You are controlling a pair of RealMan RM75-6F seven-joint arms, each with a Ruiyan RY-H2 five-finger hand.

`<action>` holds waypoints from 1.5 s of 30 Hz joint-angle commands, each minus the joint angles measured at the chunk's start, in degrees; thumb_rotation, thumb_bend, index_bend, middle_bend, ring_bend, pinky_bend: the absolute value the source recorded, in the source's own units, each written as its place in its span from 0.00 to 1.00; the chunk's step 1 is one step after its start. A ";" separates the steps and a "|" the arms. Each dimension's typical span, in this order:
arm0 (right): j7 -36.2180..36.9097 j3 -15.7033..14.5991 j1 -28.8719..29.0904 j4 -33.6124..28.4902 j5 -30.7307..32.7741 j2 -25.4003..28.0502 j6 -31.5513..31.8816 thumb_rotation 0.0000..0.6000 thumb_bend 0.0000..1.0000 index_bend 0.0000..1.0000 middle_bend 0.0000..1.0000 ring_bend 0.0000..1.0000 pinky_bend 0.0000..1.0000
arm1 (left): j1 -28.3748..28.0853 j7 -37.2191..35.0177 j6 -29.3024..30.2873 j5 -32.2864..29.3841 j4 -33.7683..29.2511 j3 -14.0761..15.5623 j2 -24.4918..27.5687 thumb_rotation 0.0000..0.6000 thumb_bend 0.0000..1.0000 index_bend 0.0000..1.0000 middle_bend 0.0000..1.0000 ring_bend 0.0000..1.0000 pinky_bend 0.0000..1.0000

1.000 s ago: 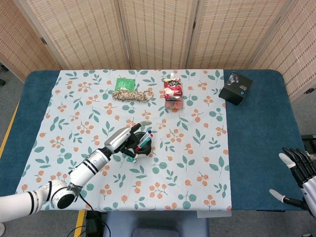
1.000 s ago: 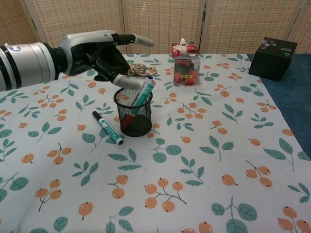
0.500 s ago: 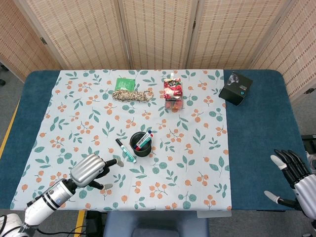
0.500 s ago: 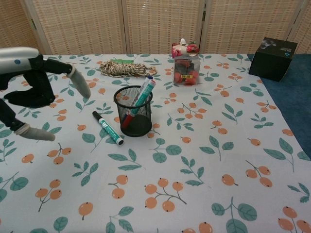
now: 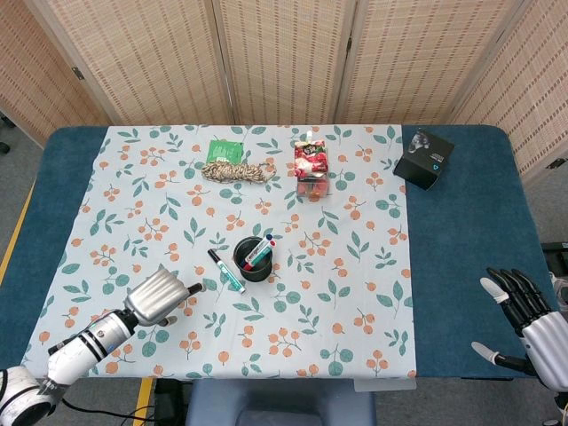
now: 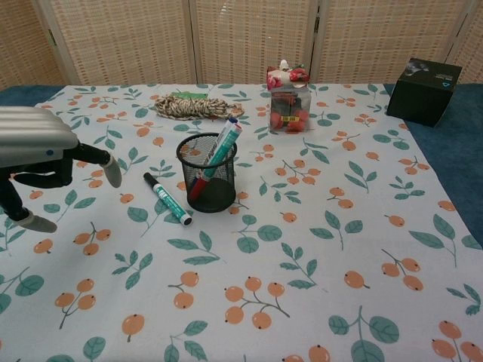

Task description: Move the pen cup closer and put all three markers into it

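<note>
I see the pen cup [image 6: 206,173] mid-frame holding two markers [image 6: 223,148]; the third, a green marker [image 6: 167,199], lies just left of it. My left hand [image 6: 38,154] hangs empty, fingers apart, at far left, placed to reach it. My right hand [image 5: 524,311] idles open, lower right.

No lettering is legible anywhere. The green marker [image 6: 167,199] carries white print too small to read. The black box [image 6: 429,81] shows a pale grey graphic and a blurred blue mark.

From my station I saw woven folding screens [image 5: 284,58] standing across twelve o'clock behind a blue table [image 5: 466,248]. A leaf-and-fruit cloth [image 5: 355,302] covered most of it, and grey floor [image 5: 18,191] showed at nine o'clock.
</note>
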 commanded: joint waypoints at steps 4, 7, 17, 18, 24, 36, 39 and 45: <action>-0.19 0.01 -0.01 -0.08 0.04 -0.04 0.05 1.00 0.05 0.00 0.00 0.00 0.00 | -4.44 0.43 -6.55 -5.81 0.05 -2.72 -1.11 1.00 0.25 0.40 0.97 0.93 0.93; -0.25 0.02 -0.09 -0.06 0.08 -0.07 0.20 1.00 0.05 0.00 0.00 0.00 0.00 | -5.88 -1.66 -8.45 -7.36 0.58 -3.41 -2.03 1.00 0.26 0.41 0.97 0.93 0.93; 0.00 0.32 -0.33 0.01 0.73 -0.05 0.63 1.00 0.05 0.00 0.00 0.00 0.00 | -8.97 -9.35 -9.31 -4.39 7.18 -3.48 -7.52 1.00 0.26 0.41 0.97 0.93 0.93; 0.06 0.34 -0.33 0.03 0.75 -0.03 0.65 1.00 0.05 0.00 0.00 0.00 0.00 | -9.30 -10.16 -9.29 -3.87 8.14 -3.35 -8.16 1.00 0.26 0.41 0.97 0.93 0.93; 0.22 0.36 -0.52 0.16 0.71 -0.01 1.11 1.00 0.05 0.00 0.00 0.00 0.00 | -10.85 -13.59 -9.16 -1.32 12.80 -2.36 -11.28 1.00 0.26 0.43 0.97 0.93 0.93; 0.80 0.73 -0.84 0.48 1.28 0.11 1.78 1.00 0.05 0.00 0.00 0.00 0.00 | -14.04 -21.05 -8.39 2.01 21.69 -1.05 -15.77 1.00 0.28 0.45 0.97 0.94 0.93; 0.87 0.86 -0.84 0.62 1.44 0.10 1.80 1.00 0.05 0.00 0.00 0.00 0.00 | -14.67 -22.16 -8.36 2.51 23.14 -0.58 -16.58 1.00 0.28 0.45 0.97 0.94 0.93; 1.21 1.09 -0.91 0.88 1.65 0.12 2.10 1.00 0.05 0.00 0.00 0.00 0.00 | -15.58 -23.58 -8.13 2.92 25.07 0.13 -18.09 1.00 0.28 0.45 0.97 0.94 0.93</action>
